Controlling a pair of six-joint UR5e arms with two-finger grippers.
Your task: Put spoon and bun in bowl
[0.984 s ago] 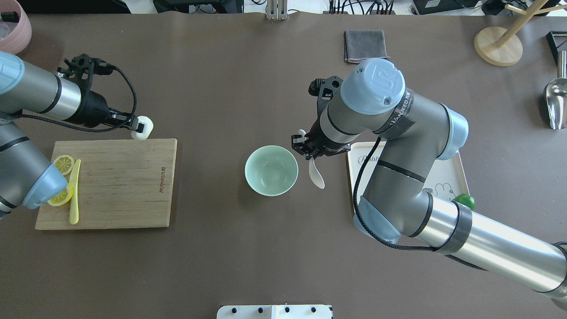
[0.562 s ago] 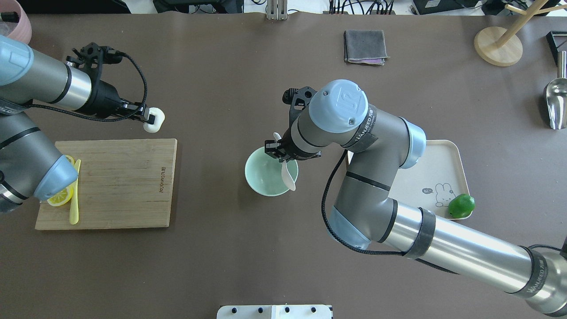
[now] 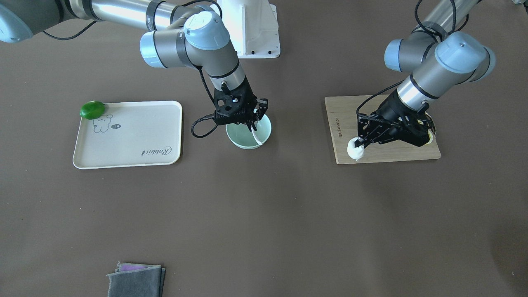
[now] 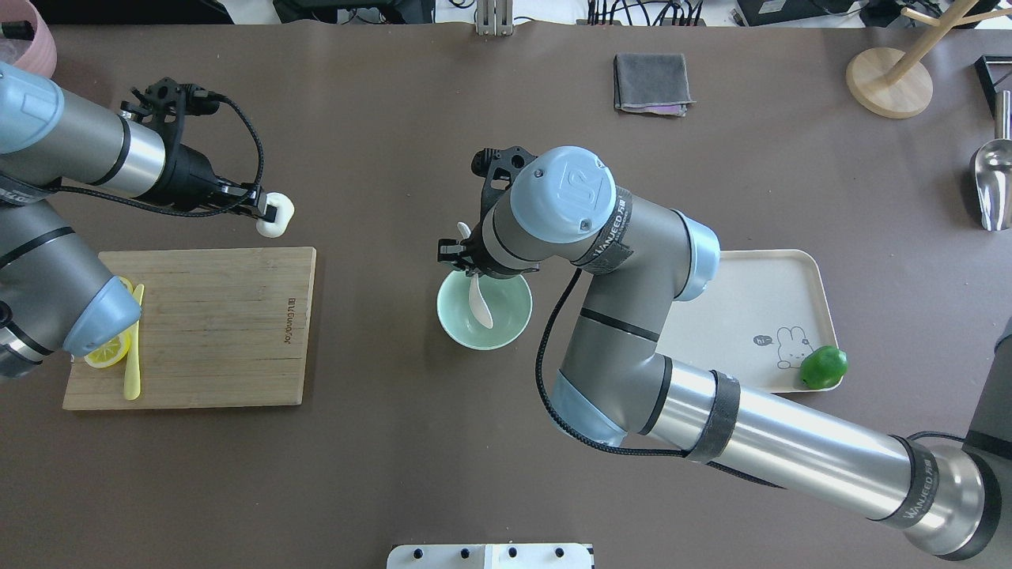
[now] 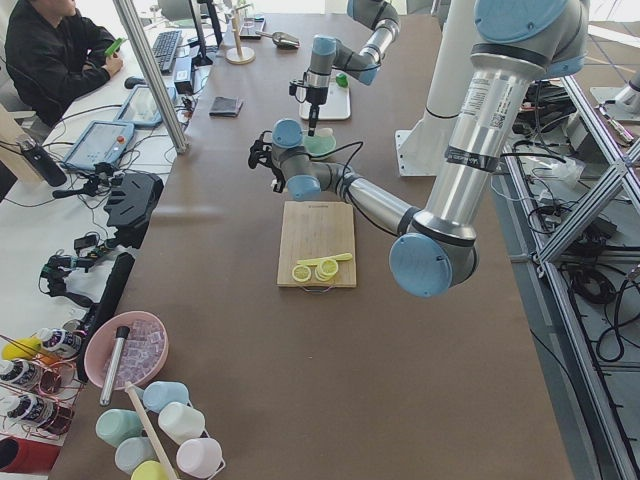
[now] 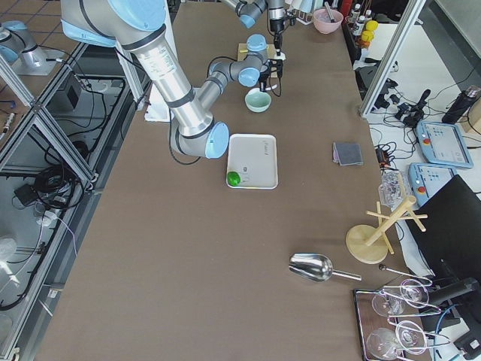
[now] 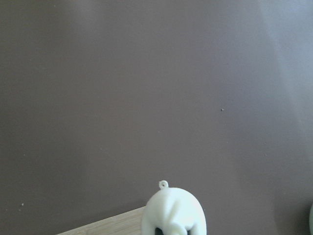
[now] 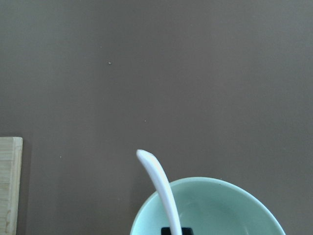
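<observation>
Right jaws clamp the spoon [image 4: 479, 307] so its scoop hangs into the bowl [image 4: 506, 332], ready to drop. Left jaws grip the bun [image 4: 281, 217] nearly closed.

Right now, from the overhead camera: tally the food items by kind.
Bun: 1
Lime: 1
Lemon slices: 2
Total: 4

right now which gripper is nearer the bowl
Right. The right gripper is over the bowl holding the spoon; the left gripper holds the bun away by the cutting board.
</observation>
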